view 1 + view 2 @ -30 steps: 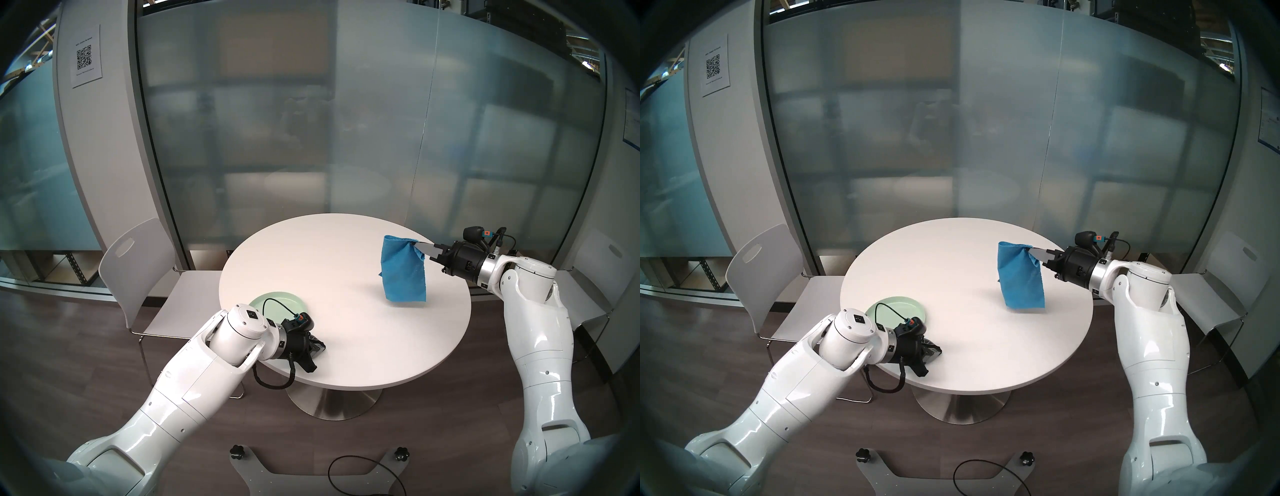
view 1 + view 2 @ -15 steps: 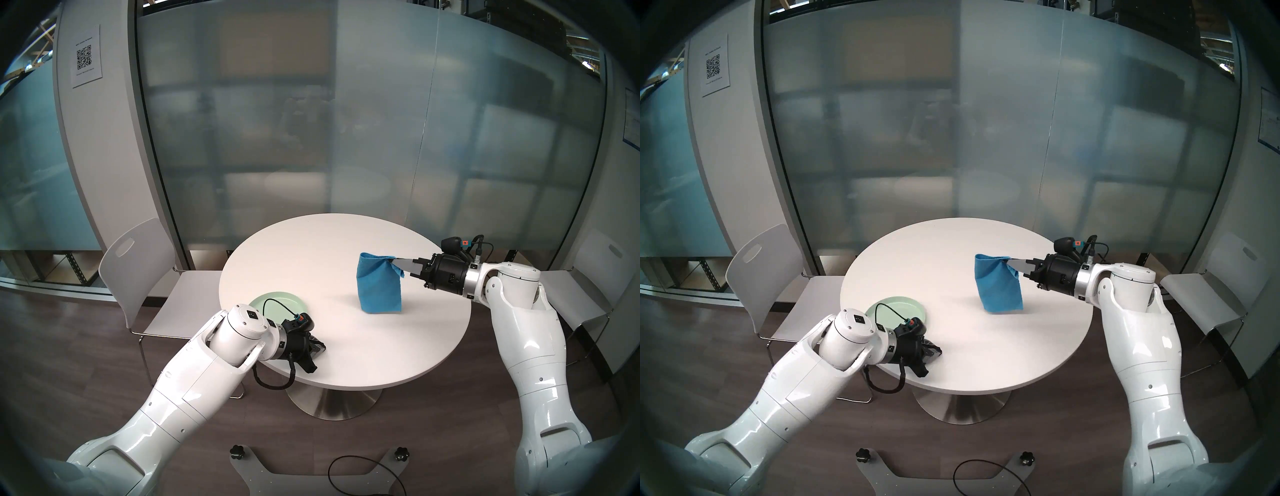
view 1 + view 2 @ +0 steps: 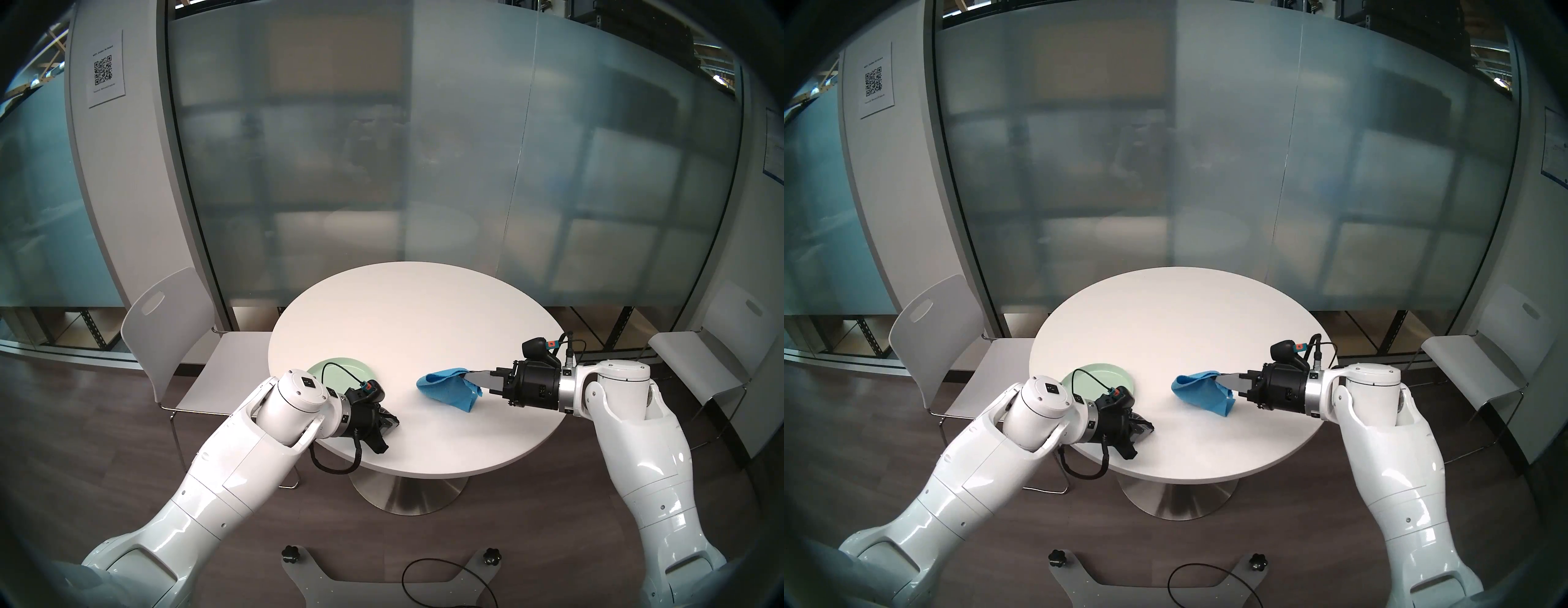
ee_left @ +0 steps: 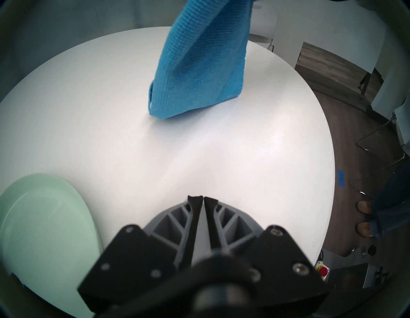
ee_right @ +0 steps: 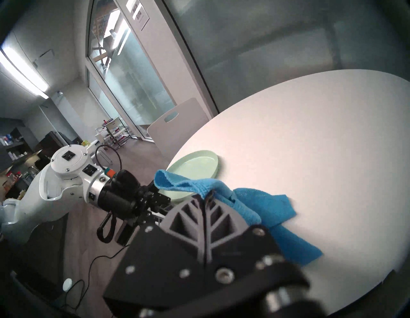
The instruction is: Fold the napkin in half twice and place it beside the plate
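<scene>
Napkin (image 3: 445, 388) hangs pinched in right claw (image 3: 474, 375), seemingly brushing table (image 3: 403, 305).

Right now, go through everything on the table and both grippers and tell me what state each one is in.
napkin: folded over, pinched at one edge, lower part draped onto the table, apart from the plate.
plate: empty, flat on the table, partly hidden by the left arm.
right gripper: shut on the napkin.
left gripper: shut, holding nothing, over the table.
table: upright.

Probably an office meeting room: frosted glass walls (image 3: 382, 170), round white table (image 3: 403, 305), white chairs (image 3: 169, 331).
</scene>
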`<state>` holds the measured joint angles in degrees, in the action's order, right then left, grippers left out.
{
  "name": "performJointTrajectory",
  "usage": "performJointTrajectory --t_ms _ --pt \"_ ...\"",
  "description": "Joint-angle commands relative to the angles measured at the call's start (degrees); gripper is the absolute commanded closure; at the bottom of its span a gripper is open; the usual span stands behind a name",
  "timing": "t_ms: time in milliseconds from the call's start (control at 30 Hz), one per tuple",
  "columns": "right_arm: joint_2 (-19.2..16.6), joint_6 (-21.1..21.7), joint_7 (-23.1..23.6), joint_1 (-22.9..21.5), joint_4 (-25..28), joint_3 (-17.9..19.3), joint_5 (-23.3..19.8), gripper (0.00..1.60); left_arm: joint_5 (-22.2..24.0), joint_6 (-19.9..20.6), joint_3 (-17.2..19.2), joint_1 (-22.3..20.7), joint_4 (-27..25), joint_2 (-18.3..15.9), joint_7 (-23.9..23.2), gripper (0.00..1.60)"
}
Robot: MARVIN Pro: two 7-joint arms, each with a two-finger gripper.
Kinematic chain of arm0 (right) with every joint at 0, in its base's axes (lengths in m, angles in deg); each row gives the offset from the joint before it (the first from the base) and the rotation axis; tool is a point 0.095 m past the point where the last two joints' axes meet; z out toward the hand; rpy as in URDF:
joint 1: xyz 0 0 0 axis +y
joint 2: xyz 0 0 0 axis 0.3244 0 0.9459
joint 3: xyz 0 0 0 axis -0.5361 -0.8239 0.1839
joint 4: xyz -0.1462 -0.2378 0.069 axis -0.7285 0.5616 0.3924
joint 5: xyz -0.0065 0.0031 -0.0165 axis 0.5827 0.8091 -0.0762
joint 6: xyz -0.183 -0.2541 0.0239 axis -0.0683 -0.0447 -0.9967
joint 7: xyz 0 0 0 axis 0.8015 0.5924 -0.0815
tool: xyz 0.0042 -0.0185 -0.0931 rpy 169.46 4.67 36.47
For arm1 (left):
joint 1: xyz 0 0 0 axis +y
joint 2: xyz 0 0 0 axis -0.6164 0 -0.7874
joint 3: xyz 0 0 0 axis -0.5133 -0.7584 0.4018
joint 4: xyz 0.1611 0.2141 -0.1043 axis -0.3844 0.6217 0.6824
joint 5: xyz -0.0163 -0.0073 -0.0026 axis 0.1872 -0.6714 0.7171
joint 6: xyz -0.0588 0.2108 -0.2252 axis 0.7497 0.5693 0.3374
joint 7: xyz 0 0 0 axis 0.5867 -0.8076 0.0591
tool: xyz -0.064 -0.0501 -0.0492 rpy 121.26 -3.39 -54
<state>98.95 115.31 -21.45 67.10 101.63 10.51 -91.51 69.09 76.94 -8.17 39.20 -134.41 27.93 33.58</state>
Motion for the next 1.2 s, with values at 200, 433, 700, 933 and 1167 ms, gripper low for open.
performJointTrajectory --t_ms 200,433,700,933,1167 --pt "-1.8 2.0 2.0 4.5 4.5 -1.9 0.4 1.60 0.4 -0.1 0.9 -2.3 -2.0 -0.5 -1.8 0.94" --pt "-3.1 3.2 2.0 5.8 4.9 -3.1 1.0 1.60 0.4 -0.2 0.9 -3.3 -2.6 -2.1 -4.1 0.94" --pt "-3.6 3.2 0.8 6.9 4.7 -4.0 1.4 1.60 0.3 -0.8 1.1 -4.0 -3.8 -4.4 -6.4 0.94" --pt "-4.5 3.7 0.6 6.6 3.9 -5.9 2.4 1.60 2.2 1.3 1.4 -2.0 -8.5 -5.0 -9.1 0.94" --pt "-7.5 4.4 1.5 5.8 3.5 -8.6 4.5 1.60 2.5 2.2 0.9 -0.9 -10.4 -5.0 -9.7 0.93"
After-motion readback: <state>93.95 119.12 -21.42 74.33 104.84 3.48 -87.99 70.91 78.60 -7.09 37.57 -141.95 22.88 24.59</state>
